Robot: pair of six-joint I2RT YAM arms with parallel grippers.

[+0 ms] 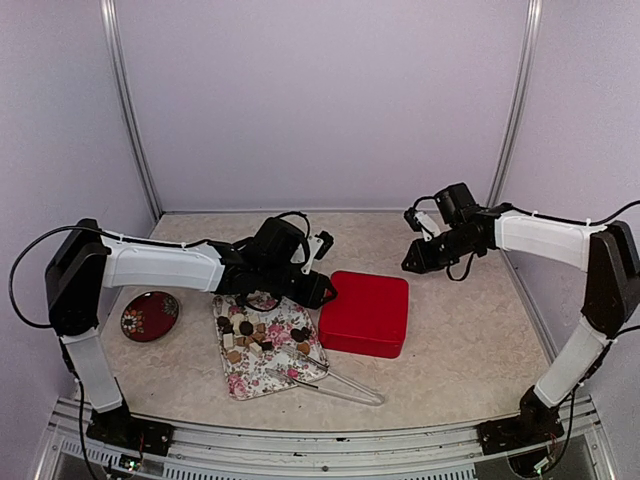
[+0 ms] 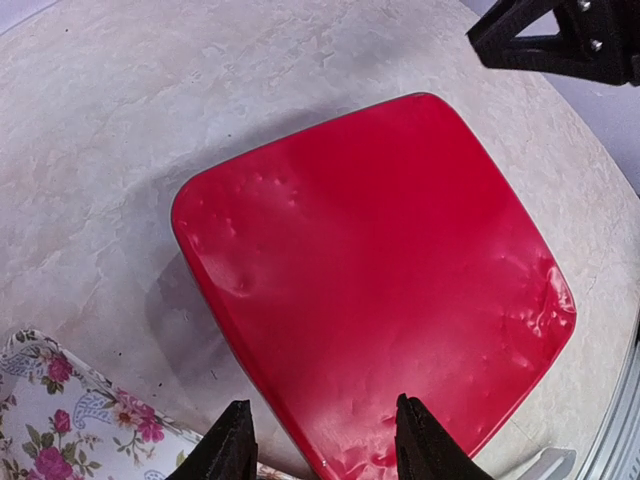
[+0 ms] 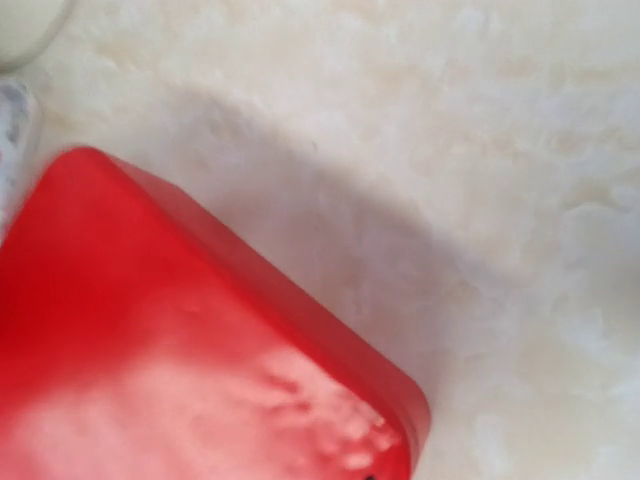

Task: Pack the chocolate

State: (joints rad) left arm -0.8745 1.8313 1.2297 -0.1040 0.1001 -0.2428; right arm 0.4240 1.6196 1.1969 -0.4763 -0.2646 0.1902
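- Red box [image 1: 365,313] lies lid-on and flat on the surface [image 1: 470,340]; inside not visible, so what it holds cannot be told.
- Chocolates [image 1: 250,333], brown and pale pieces, lie loose on the floral tray [image 1: 245,378], which sits just behind and below the left claw [image 2: 320,445], on its near side.
- Left claw hangs over the box's near-left edge, fingers parted and holding nothing; in its wrist view the lid fills the ground straight ahead and the tray corner shows at lower left.
- Right claw [image 1: 412,262] hovers off the box's far-right corner, a little apart; its wrist view shows that corner just below but not the fingers, so open or closed cannot be told.
- Left arm is the nearer to both chocolates and box; the closed lid stands between the two.
- Box sides run slightly skewed to the surface edge, long side roughly left-right.
- Metal tongs [image 1: 335,385] lie on the tray's near-right corner, reaching right onto the surface.
- Small dark red dish [image 1: 150,315] sits well left of the left claw, beside the arm.
- Closed lid with sweets still on the tray fits either a box awaiting opening or a partly filled one.
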